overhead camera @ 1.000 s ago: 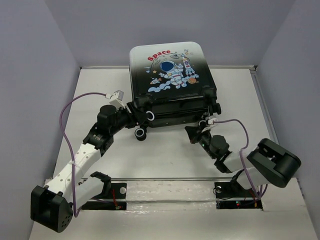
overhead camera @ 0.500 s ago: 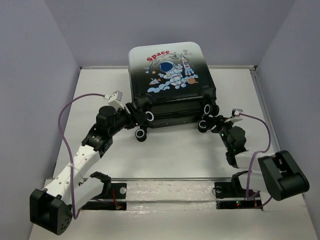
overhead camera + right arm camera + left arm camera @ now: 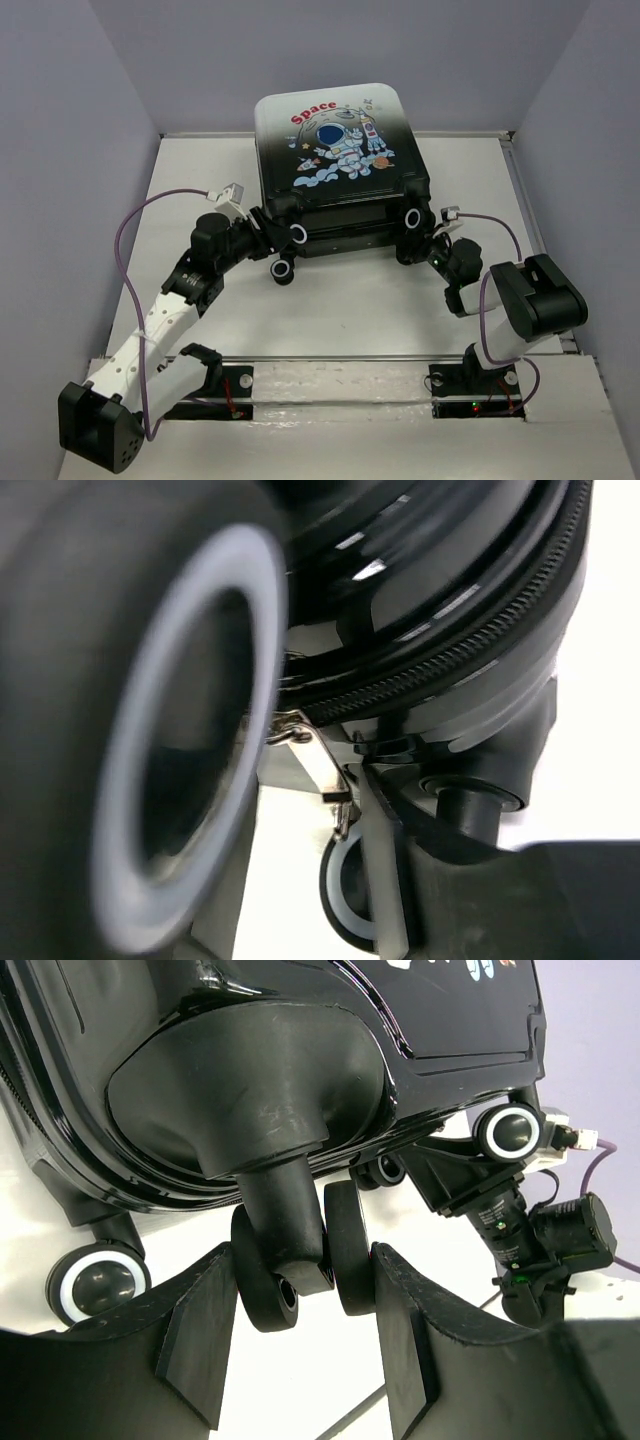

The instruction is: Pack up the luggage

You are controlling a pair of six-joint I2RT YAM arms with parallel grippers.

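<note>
Top view: the luggage [image 3: 335,150] lies at upper centre of the frame, far side of the table [image 3: 340,310], printed shell up, wheels facing the arm bases. Both halves sit together; whether the zipper [image 3: 450,650] is fully run I cannot tell.

Left gripper [image 3: 303,1270]: jaws wide, straddling the twin caster [image 3: 345,1250] at the case's lower left corner in the top view. 1 finger [image 3: 200,1330] sits just beside each disc; contact not confirmed.

Right gripper [image 3: 425,240]: at the lower right corner of the case, by a white-ringed wheel [image 3: 170,730]. The right wrist view is filled by that blurred wheel and the seam, with a metal zipper pull [image 3: 325,780] at centre. Finger opening: cannot tell.

Judgement: task is late or at a closing/repositioning step; no loose items in view.

Risks from here:
- Caster swivels and rolls, so jaws closing on it may slip off or twist the stem instead of gripping.
- Uneven push or pull from the 2 arms would skew the case, or slide it toward the back wall.
- Right wrist is very close to the wheel, so any forward motion risks collision.
- The purple cable [image 3: 135,215] loops near the left corner and could snag.
</note>
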